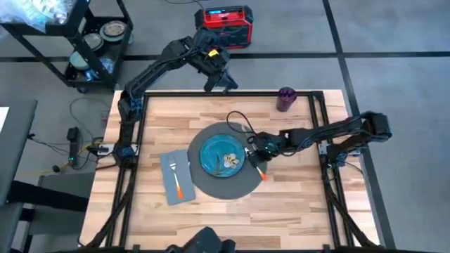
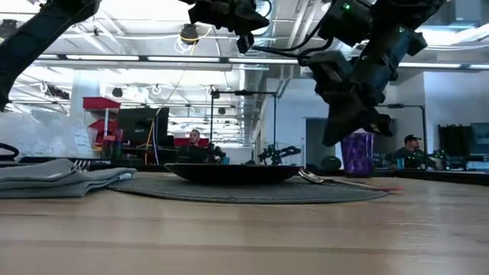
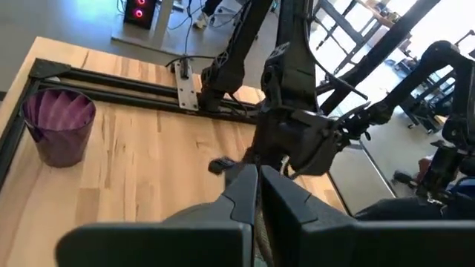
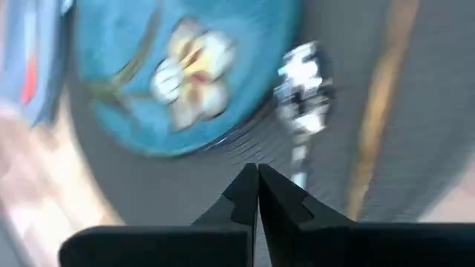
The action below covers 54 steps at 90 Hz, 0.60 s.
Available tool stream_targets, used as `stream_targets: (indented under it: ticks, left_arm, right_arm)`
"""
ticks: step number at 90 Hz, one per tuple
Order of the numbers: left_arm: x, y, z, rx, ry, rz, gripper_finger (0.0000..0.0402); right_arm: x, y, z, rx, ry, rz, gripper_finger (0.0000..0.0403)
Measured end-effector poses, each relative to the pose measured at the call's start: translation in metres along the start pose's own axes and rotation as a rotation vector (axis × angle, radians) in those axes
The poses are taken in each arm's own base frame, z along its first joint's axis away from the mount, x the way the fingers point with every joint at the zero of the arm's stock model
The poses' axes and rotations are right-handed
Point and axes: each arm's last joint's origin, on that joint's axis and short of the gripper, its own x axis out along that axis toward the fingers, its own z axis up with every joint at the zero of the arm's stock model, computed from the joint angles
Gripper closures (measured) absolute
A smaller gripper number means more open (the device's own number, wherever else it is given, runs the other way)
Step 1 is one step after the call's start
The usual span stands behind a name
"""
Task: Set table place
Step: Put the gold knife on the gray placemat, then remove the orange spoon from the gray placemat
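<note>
1. One blue-green plate (image 1: pixel 221 155) w/ a pale flower pattern sits at the centre of the round dark grey mat (image 1: pixel 226 184), roughly mid-tabletop (image 1: pixel 295 204); the plate is the landmark for all below.
2. Spoon (image 1: pixel 254 166) lies on the mat just beside the plate's rim, on the side toward the right arm; its metal bowl is nearest the plate, orange handle end pointing away toward the front edge of the tabletop. The right wrist view shows the shiny bowl (image 4: pixel 303 74) just off the plate's rim (image 4: pixel 185 81).
3. Right gripper (image 1: pixel 257 149) hangs just above the mat beside the plate, over the spoon; its fingers (image 4: pixel 245 194) are pressed together w/ nothing between them. In the low view it (image 2: pixel 340 130) is clear of the mat surface.
4. Grey cloth napkin (image 1: pixel 176 176) lies on the tabletop on the plate's other side, near the mat edge, w/ the orange-handled fork (image 1: pixel 176 179) on top of it.
5. Small purple cup (image 1: pixel 285 99) stands upright well apart from the plate, near the far edge of the tabletop.
6. Left gripper (image 1: pixel 219 79) is raised over the far edge, well apart from the plate; fingers (image 3: pixel 241 194) pressed together, empty.
7. Off the tabletop, farther from the plate: black cart (image 1: pixel 77 42) and red case (image 1: pixel 225 17) on the floor.
</note>
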Motion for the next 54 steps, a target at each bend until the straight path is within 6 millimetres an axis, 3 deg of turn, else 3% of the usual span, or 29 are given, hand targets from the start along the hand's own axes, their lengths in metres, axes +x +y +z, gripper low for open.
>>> stream_targets:
  ticks: [19,46,54]
  left_arm:
    - [0.011,0.005,-0.014,-0.045,0.074,0.009,0.0401]
    - [0.024,0.011,-0.029,-0.088,0.128,-0.015,0.0402]
    - [0.024,0.011,-0.029,-0.082,0.126,-0.014,0.0401]
  right_arm:
    - [0.002,-0.015,0.007,-0.022,-0.002,-0.115,0.0376]
    - [0.003,0.003,-0.013,-0.210,0.023,-0.033,0.0236]
    - [0.002,0.006,-0.020,-0.233,0.021,-0.051,0.0215]
